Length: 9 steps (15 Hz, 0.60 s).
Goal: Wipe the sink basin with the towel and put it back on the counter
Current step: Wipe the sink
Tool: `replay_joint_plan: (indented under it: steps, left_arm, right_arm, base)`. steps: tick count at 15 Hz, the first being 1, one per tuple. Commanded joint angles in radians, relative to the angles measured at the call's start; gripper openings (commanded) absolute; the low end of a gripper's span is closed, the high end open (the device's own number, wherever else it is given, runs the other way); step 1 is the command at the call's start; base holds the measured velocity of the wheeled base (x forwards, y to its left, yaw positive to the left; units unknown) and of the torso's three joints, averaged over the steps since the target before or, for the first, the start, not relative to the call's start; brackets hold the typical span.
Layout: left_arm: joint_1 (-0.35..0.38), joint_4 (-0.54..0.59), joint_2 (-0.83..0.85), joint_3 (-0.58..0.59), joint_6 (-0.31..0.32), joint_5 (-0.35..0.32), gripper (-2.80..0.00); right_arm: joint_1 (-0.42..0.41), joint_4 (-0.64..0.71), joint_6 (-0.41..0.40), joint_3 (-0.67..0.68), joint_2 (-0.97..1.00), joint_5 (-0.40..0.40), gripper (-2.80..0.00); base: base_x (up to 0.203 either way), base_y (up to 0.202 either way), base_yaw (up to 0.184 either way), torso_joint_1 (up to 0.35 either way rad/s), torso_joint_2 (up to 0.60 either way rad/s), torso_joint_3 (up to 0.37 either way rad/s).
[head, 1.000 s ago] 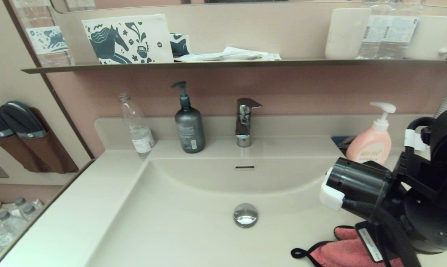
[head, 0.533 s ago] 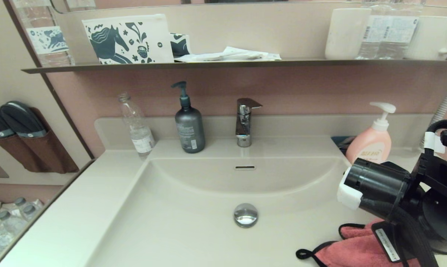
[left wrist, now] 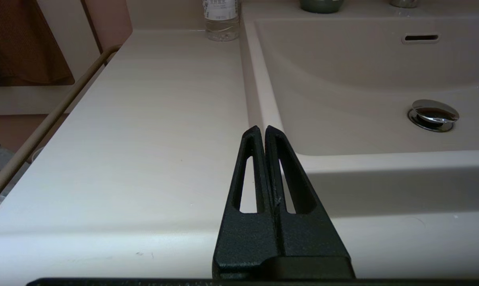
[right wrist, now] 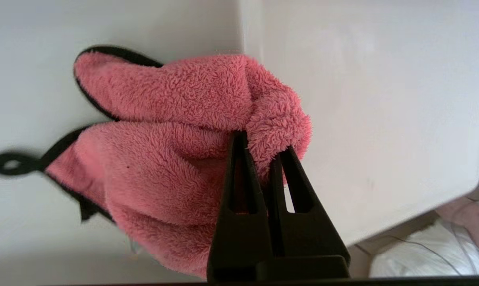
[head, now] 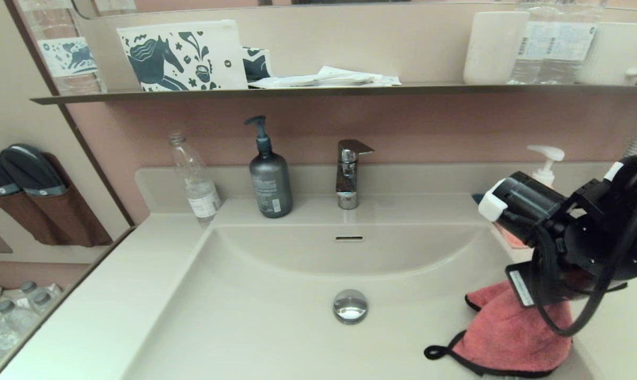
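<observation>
The left gripper (left wrist: 265,131) is pressed together and holds nothing; it rests parked over the front of the counter (left wrist: 144,119), left of the sink basin (head: 276,327). Going to the right, a clear bottle (head: 194,177), a grey pump bottle (head: 269,179) and the tap (head: 348,174) stand along the back. The drain plug (head: 350,306) sits in the middle of the basin. At the right side, the right gripper (right wrist: 263,149) pinches a fold of the towel (head: 514,338), which hangs down the basin's right wall. The towel looks light, soft and limp, so it will probably drape and drag. The bunched fold near the middle seems the best place to hold, not the thin black loop (head: 436,352).
</observation>
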Motion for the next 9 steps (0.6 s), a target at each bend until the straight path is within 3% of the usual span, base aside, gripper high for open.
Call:
replay_joint_plan:
  steps: [1, 9]
  left_arm:
    - [0.0, 0.0, 0.002, 0.0, 0.0, 0.0, -2.8]
    - [0.001, 0.0, 0.002, 0.0, 0.0, 0.0, -2.8]
  right_arm:
    - [-0.037, -0.003, -0.004, -0.081, 0.057, -0.003, -2.8]
    - [-0.063, -0.007, -0.003, -0.419, 0.227, -0.022, -2.8]
  base:
    - [0.0, 0.0, 0.0, 0.0, 0.0, 0.0]
    - [0.0, 0.0, 0.0, 0.0, 0.0, 0.0]
